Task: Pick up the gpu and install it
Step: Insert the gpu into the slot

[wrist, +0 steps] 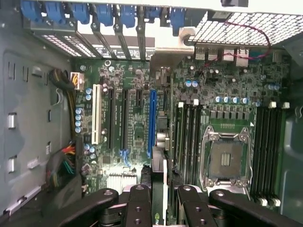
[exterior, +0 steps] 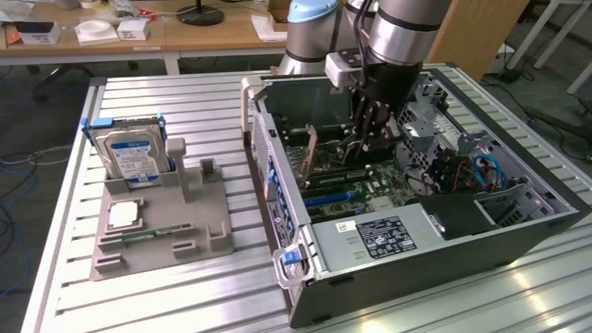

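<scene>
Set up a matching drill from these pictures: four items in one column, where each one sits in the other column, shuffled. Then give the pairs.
1. hard drive
2. gpu
3. processor chip
4. CPU socket

A. lying flat on the grey holder
B. on the motherboard, beside the memory slots
C. standing upright in the grey holder
D. gripped by the gripper, inside the computer case

Pairs: 1-C, 2-D, 3-A, 4-B.
</scene>
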Robot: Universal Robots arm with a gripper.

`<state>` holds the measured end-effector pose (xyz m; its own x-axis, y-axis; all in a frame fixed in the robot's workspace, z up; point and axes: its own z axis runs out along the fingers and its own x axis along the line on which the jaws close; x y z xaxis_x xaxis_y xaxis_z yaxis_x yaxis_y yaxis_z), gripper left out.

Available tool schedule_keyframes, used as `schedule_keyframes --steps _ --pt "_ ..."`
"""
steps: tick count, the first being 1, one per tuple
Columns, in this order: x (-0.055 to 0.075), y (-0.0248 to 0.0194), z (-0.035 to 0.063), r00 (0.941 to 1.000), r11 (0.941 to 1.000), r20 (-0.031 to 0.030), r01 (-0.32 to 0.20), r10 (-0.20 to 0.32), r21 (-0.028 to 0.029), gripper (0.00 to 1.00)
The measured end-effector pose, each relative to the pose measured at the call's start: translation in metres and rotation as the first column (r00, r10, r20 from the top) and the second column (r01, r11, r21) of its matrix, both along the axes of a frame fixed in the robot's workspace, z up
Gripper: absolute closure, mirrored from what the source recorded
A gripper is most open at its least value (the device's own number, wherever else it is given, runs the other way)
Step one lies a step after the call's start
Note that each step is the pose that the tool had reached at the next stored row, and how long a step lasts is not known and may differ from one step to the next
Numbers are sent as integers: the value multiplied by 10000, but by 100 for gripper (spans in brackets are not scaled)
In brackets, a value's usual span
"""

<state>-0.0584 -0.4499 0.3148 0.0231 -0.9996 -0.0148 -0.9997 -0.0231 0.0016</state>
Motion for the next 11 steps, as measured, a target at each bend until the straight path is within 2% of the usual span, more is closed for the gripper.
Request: schedule_keyframes --steps 4,11 --pt "-38 -4 -53 10000 10000 0 0 0 -1 74" --pt "-41 -55 -171 10000 10000 0 1 -1 -1 74"
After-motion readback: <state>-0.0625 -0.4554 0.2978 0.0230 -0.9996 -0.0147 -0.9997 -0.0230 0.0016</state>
